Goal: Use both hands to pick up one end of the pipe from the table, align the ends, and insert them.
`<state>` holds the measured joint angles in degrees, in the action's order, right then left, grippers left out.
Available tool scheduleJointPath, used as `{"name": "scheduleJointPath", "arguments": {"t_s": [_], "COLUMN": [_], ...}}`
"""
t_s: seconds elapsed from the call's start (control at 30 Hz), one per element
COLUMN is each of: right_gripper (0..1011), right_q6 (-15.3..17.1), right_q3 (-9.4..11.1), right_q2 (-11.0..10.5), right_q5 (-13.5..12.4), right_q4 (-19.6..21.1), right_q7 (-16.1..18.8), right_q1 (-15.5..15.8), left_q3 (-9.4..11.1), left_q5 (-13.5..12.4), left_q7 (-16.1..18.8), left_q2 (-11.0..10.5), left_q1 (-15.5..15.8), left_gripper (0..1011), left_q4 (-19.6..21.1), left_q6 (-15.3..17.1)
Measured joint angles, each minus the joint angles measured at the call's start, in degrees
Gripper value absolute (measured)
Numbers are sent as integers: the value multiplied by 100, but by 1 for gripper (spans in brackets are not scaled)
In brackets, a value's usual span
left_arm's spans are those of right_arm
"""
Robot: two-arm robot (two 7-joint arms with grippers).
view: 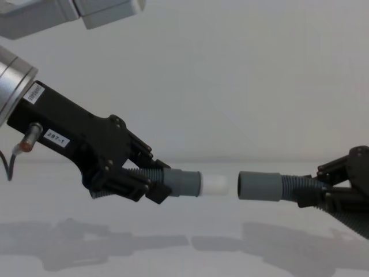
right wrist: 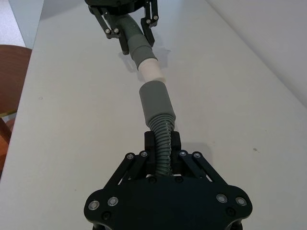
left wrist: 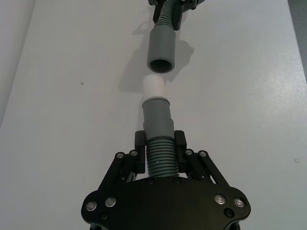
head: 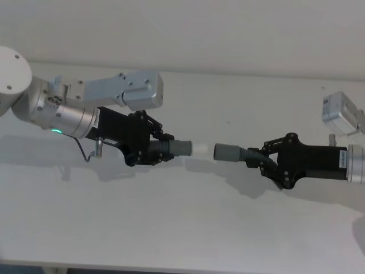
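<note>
Since both pieces of the pipe hang clear above the table, grip matters more than weight — they look light. Left gripper: fingers pinched on the ribbed section of the left hose piece, just behind its grey cuff; the white tube tip points right. A small gap, then the open socket of the right hose piece, facing the tip and near enough level with it in the chest view. Right gripper: fingers pressed onto the ribbed hose behind that cuff. The ribs probably flex, so a hold close to the cuffs should keep the ends from drooping; the smooth cuffs would likely slip if pinched. The ribs give the fingers purchase. Table is plain white matte, with a pale wall behind — a brown chair edge sits off one side.
</note>
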<state>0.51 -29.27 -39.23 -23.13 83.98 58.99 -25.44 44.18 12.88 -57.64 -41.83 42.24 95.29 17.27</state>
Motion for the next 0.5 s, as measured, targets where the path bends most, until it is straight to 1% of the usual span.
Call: {"name": "scheduleJointPath", "arguments": {"t_s": [0.5], "right_gripper": [173], "right_q6": [-3], "right_q3": [-93], "right_q2": [45], "right_q5": [-25], "right_q4": [-66], "right_q7": [-79], "right_q1": [-71], "left_q3": [53], "left_q5": [99], "left_q7": [25], "left_q2": [4], "left_q1": [33], "left_gripper": [343], "left_q4": [-54], "left_q6": [-18]}}
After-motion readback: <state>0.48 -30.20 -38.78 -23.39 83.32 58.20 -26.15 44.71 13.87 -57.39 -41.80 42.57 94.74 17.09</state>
